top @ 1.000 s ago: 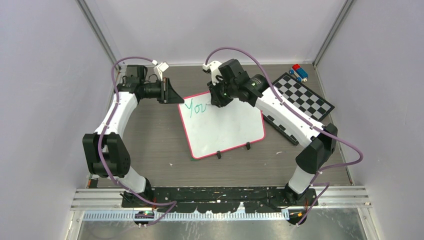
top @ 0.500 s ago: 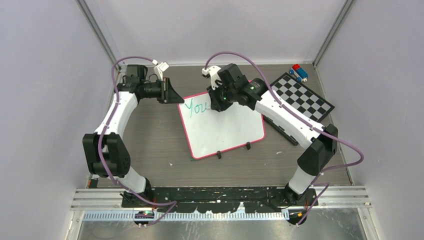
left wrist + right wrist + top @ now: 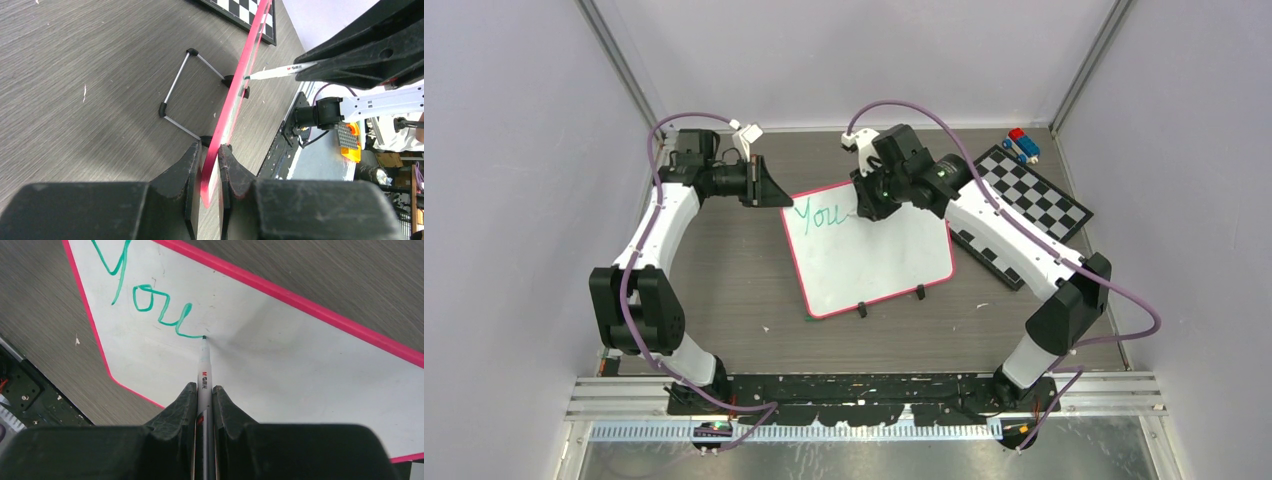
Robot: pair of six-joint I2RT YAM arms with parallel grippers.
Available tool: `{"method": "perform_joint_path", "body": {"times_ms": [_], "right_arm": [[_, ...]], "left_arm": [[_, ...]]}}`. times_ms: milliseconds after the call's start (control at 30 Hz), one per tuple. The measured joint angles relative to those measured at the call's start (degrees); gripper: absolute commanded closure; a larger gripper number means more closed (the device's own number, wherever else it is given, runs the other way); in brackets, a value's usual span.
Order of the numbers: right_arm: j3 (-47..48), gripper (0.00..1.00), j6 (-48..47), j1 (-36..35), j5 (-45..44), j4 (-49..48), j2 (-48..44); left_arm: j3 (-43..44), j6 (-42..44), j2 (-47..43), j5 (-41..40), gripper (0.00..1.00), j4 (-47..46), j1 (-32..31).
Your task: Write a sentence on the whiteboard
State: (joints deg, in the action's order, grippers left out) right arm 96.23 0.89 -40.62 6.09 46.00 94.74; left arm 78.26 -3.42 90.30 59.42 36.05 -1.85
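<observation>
Right claw (image 3: 205,392), clamped on the marker (image 3: 204,365), has slid right; sentence (image 3: 150,302) now reads "You". Left claw (image 3: 211,155) pinches the whiteboard (image 3: 874,265) rim. Rest unwritten.

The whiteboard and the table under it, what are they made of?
The whiteboard looks like a smooth, slightly shiny coated sheet with a pink-red plastic-looking rim. The table looks like matte grey-brown wood or wood-print laminate: streaky grain shows, but I cannot tell which.
</observation>
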Motion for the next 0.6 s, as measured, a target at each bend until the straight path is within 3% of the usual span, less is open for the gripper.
{"method": "perform_joint_path", "body": {"times_ms": [600], "right_arm": [[1.25, 1.00, -0.87, 4.87, -1.07, 1.18, -3.96]], "left_arm": [[0.26, -0.02, 0.00, 0.20, 1.00, 0.22, -0.35]]}}
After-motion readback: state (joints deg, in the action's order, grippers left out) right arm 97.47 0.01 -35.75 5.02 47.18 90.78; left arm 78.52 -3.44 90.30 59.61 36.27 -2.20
